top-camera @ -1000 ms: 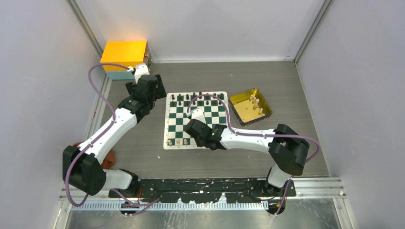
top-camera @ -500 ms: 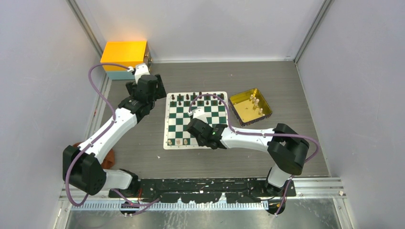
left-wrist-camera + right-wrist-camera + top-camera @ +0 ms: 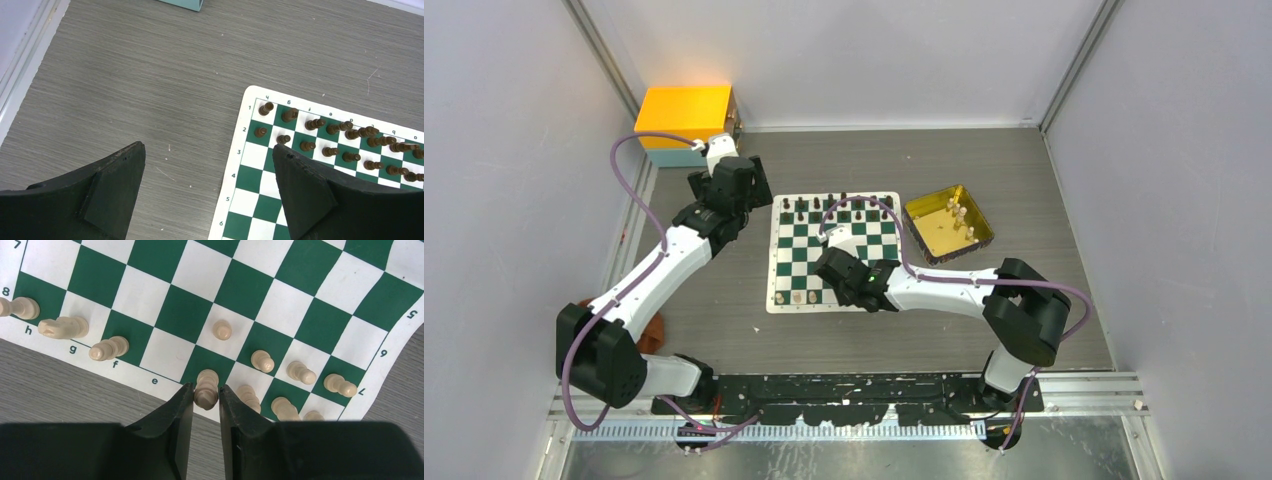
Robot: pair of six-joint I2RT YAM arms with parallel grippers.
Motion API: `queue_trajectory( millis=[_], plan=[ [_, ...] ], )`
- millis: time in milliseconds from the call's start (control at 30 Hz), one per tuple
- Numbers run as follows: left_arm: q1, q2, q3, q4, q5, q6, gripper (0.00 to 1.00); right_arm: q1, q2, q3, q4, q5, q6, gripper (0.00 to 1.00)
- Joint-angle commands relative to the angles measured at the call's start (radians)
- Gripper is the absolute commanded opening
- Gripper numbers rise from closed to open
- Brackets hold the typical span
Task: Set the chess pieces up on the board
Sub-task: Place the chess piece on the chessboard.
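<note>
The green and white board (image 3: 789,262) lies mid-table. Dark pieces (image 3: 839,207) fill its two far rows and also show in the left wrist view (image 3: 330,131). Pale pieces (image 3: 295,372) stand along its near rows. My right gripper (image 3: 206,390) is low over the near edge of the board (image 3: 185,305), shut on an upright pale piece (image 3: 206,381) on the green square beside the "e" mark; from above the gripper (image 3: 842,280) hides it. My left gripper (image 3: 207,150) is open and empty, above the table at the far left corner of the board (image 3: 260,200).
A gold tray (image 3: 924,213) with a few pale pieces (image 3: 959,214) sits right of the board. An orange box (image 3: 686,115) stands at the back left. A reddish object (image 3: 653,330) lies near the left arm's base. Grey walls enclose the table.
My right gripper has shifted very slightly over the near rows of the board. The left arm has not moved.
</note>
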Motion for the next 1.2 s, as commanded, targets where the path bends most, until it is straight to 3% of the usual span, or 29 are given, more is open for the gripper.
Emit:
queue_trajectory(
  millis=[0, 600, 800, 1167],
  plan=[
    [0.005, -0.004, 0.01, 0.02, -0.003, -0.003, 0.98, -0.004, -0.001, 0.011, 0.022, -0.004, 0.0, 0.34],
    [0.005, 0.0, 0.019, 0.023, -0.003, -0.003, 0.98, -0.004, -0.088, 0.119, -0.066, 0.03, -0.055, 0.39],
    [0.005, 0.003, 0.024, 0.023, -0.003, -0.005, 0.98, -0.017, -0.149, 0.225, -0.148, 0.129, -0.081, 0.4],
    [0.005, -0.001, 0.026, 0.021, 0.004, -0.01, 0.98, -0.321, -0.164, 0.313, -0.257, 0.222, -0.027, 0.4]
  ],
)
